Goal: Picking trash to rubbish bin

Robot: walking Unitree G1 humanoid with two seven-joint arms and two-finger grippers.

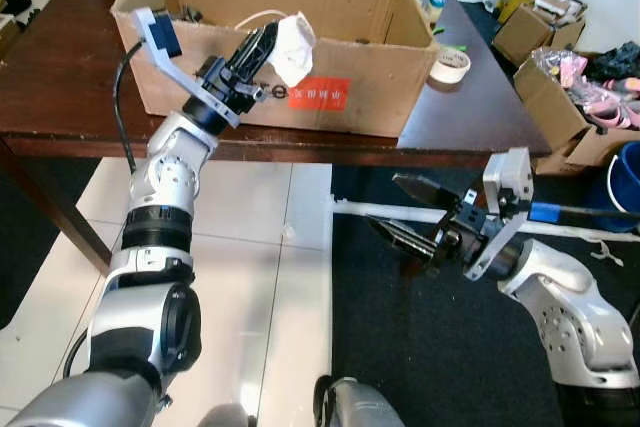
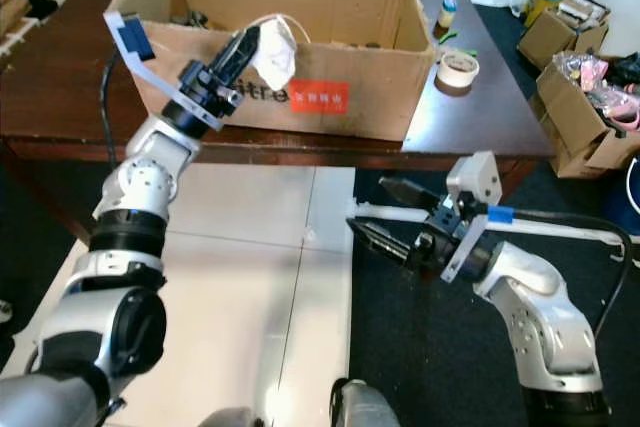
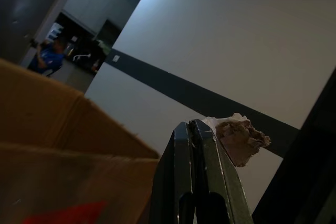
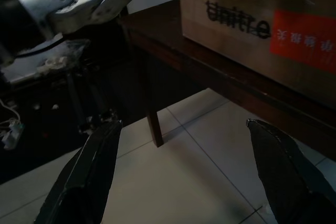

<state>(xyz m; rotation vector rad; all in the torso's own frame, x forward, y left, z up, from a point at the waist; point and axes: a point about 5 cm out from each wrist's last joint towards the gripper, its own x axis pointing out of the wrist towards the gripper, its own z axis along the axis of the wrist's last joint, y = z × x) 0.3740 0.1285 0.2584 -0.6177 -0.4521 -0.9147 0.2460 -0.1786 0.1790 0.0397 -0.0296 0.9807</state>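
The cardboard box (image 1: pixel 330 42) sat on the dark wooden table (image 1: pixel 60 97) in the upper half of the head views, open top up, apparently serving as the rubbish bin. The left gripper (image 1: pixel 262 47) was raised at upper centre-left, just at the box's near wall, w/ its arm reaching up from lower left. It held a crumpled white tissue (image 1: pixel 293 47) at rim height, against the front edge of the box. Judged reason: trash lifted high enough to clear the wall so it can go over the rim and drop inside; it wasn't inside yet.

Left gripper state: fingers pressed together, clamped on the tissue. In the left wrist view the two black fingers (image 3: pixel 202 171) sat flush, no gap, w/ a wad of the tissue (image 3: pixel 239 140) sticking out past the tips and the box's brown wall at lower left.

The right gripper (image 1: pixel 415 217) sat low at centre-right of the head views, below table level, over the edge between white tiles and dark floor, just in front of a white rod (image 1: pixel 400 212). Its jaws were spread wide, holding nothing, touching nothing as far as could be told; the right wrist view showed both fingers (image 4: pixel 92 171) well apart w/ bare tile between. Prob. parked out of the way.

A roll of tape (image 1: pixel 450 65) lay on the table just right of the box.
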